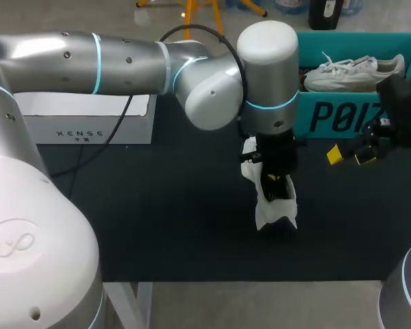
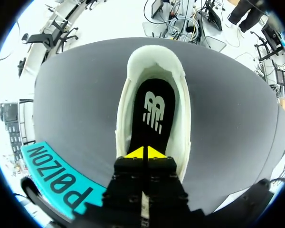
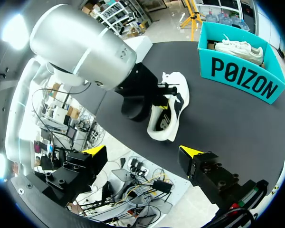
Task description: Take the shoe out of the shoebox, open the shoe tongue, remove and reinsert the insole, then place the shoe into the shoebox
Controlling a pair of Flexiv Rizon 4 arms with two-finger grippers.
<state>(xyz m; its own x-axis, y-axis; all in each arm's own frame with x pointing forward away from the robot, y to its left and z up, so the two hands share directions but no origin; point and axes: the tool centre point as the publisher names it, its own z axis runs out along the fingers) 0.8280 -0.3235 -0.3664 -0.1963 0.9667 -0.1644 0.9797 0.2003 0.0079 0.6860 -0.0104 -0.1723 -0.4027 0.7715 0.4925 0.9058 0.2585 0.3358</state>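
Left tool (image 2: 145, 153) clenched, tips together over the smooth black insole (image 2: 154, 111) inside the padded white shoe (image 2: 156, 54) on the matte dark tabletop (image 2: 71, 104); right tool (image 3: 143, 152) released, spread wide.

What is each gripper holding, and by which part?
The right gripper is open and empty. The left gripper is closed inside the shoe, toward the toe end of the insole; whether it pinches that cannot be told.

Shoe (image 2: 154, 66) toe beneath left claw (image 2: 146, 153)
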